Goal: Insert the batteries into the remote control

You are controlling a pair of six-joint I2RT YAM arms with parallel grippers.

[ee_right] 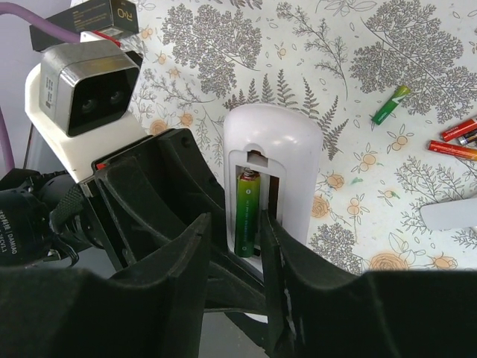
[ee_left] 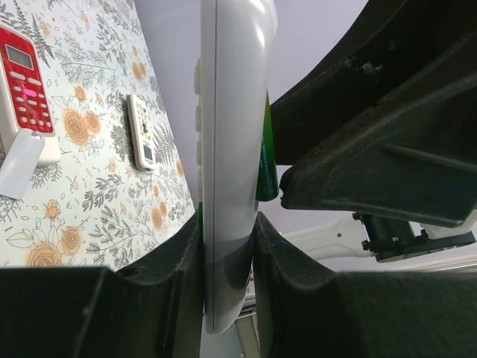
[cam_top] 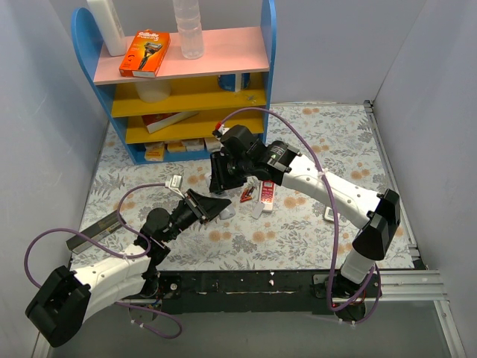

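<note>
My left gripper point(ee_left: 227, 227) is shut on the lower end of the white remote control point(ee_left: 235, 112) and holds it edge-on above the table point(cam_top: 313, 142). In the right wrist view the remote point(ee_right: 287, 142) shows its plain back with the battery compartment open. A green battery point(ee_right: 247, 212) lies in the compartment's left slot; the right slot looks empty. My right gripper point(ee_right: 235, 224) is narrowly open, its fingers either side of that battery. Loose batteries lie on the table: a green one point(ee_right: 390, 104) and red ones point(ee_right: 456, 129).
A red-and-white remote point(ee_left: 26, 97), a narrow white remote point(ee_left: 141, 133) and a white battery cover point(ee_left: 21, 164) lie on the floral table. A blue shelf unit point(cam_top: 179, 82) stands at the back left. A dark box point(cam_top: 93, 230) lies by the left arm.
</note>
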